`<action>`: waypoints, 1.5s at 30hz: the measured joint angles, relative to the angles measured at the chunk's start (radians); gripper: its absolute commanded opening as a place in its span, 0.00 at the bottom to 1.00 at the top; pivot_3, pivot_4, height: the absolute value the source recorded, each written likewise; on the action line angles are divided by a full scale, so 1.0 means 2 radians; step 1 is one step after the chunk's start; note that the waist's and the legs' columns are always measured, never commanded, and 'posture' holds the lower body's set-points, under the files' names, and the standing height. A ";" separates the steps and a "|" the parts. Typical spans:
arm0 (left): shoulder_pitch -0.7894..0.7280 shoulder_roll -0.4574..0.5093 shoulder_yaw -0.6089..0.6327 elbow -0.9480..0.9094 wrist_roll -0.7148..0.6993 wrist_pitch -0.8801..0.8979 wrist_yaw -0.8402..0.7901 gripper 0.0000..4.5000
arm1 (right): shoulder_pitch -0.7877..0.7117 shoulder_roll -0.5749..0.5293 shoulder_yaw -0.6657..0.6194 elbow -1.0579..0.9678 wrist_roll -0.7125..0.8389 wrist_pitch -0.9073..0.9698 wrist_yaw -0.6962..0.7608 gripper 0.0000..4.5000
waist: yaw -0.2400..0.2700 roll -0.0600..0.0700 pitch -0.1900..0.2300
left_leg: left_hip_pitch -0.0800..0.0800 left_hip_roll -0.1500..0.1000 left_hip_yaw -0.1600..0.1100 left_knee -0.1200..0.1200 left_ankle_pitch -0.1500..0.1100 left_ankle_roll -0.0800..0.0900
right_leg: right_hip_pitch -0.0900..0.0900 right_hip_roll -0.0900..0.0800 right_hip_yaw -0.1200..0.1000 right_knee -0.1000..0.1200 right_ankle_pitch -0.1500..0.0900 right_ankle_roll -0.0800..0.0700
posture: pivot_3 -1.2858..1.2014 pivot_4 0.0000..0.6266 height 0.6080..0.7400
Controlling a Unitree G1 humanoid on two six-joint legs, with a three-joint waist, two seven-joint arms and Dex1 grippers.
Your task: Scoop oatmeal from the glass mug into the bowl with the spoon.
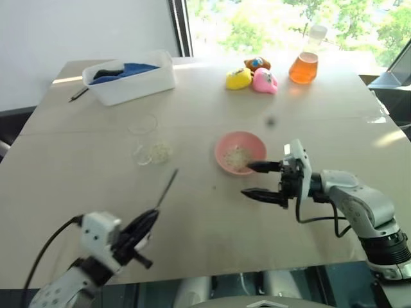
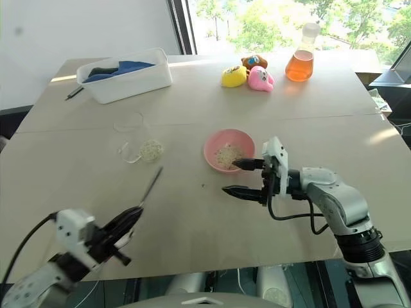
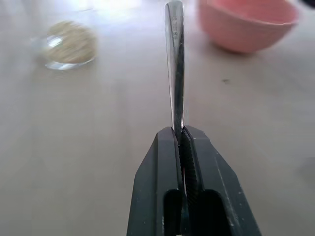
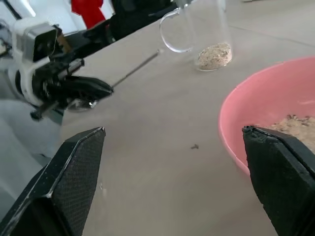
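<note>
Left tool sits low at the near edge of the worktop, clamped tight on the spoon, whose handle angles up and away toward the glass mug. Mug's got oatmeal at the bottom. Next is the pink bowl, flakes inside too. Right tool points sideways, fingers spread wide, one at the bowl's rim.

Spoon in left gripper
</note>
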 measured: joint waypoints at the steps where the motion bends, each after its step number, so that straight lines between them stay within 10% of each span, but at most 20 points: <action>1: -0.014 0.005 -0.023 -0.005 0.013 -0.002 0.003 0.00 | -0.003 0.007 -0.001 -0.010 0.012 0.021 -0.017 1.00 | -0.001 0.000 0.000 | 0.000 0.000 0.000 0.000 0.000 0.000 | 0.000 0.000 0.000 0.000 0.000 0.000 | 0.52 0.24 1.00; 13: -0.151 0.025 -0.136 0.050 0.069 -0.034 0.010 0.00 | -0.028 0.181 -0.059 -0.014 0.132 0.157 -0.239 1.00 | -0.003 0.000 0.000 | 0.000 0.000 0.000 0.000 0.000 0.000 | 0.000 0.001 -0.002 0.001 0.000 0.000 | 0.52 0.24 1.00; 29: -0.220 -0.011 -0.178 0.130 0.112 -0.094 0.042 0.00 | -0.050 0.222 -0.080 -0.006 0.153 0.155 -0.335 1.00 | -0.004 0.001 0.000 | 0.000 0.000 0.000 0.000 0.000 0.000 | -0.001 0.002 -0.001 0.002 0.000 0.000 | 0.52 0.24 1.00; 40: -0.205 0.004 -0.176 0.130 0.111 -0.111 0.035 0.00 | -0.052 0.209 -0.081 0.011 0.151 0.147 -0.336 0.01 | -0.004 0.001 0.000 | 0.000 0.000 0.001 0.001 0.000 0.000 | -0.001 0.002 -0.001 0.002 0.000 0.000 | 0.52 0.24 1.00; 45: -0.203 0.012 -0.172 0.119 0.106 -0.097 0.036 0.00 | -0.051 0.206 -0.079 0.011 0.155 0.147 -0.334 0.01 | -0.004 0.001 0.000 | 0.000 0.000 0.001 0.001 0.000 0.000 | -0.001 0.002 -0.001 0.002 0.000 0.000 | 0.52 0.24 1.00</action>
